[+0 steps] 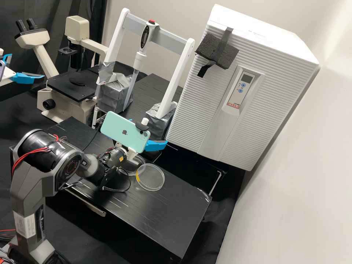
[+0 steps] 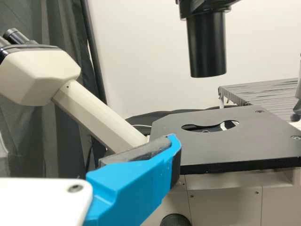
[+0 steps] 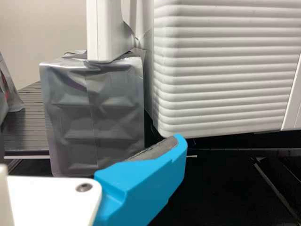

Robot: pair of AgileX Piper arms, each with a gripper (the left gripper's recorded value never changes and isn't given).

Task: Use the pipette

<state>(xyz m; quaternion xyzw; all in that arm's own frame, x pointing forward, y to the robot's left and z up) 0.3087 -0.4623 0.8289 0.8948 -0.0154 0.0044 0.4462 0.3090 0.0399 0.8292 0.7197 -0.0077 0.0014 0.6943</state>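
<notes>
Right gripper (image 1: 157, 145) hangs low over the black slatted bench (image 1: 172, 216) with nothing visibly in it; it is fully open. Well above and beyond it, the slim grey-and-white pipette with a red button (image 1: 145, 36) hangs upright from a white frame stand (image 1: 176, 69), probably parked there for an easy lift. Grey-taped blocks (image 1: 112, 91) weight the stand's feet. A clear round petri dish (image 1: 150, 176) lies just beside the gripper. Left gripper (image 1: 27, 77), its opening unreadable, sits far off by the beige microscope (image 1: 64, 104). A ribbed white cabinet (image 1: 234, 84) backs onto the pale wall.
</notes>
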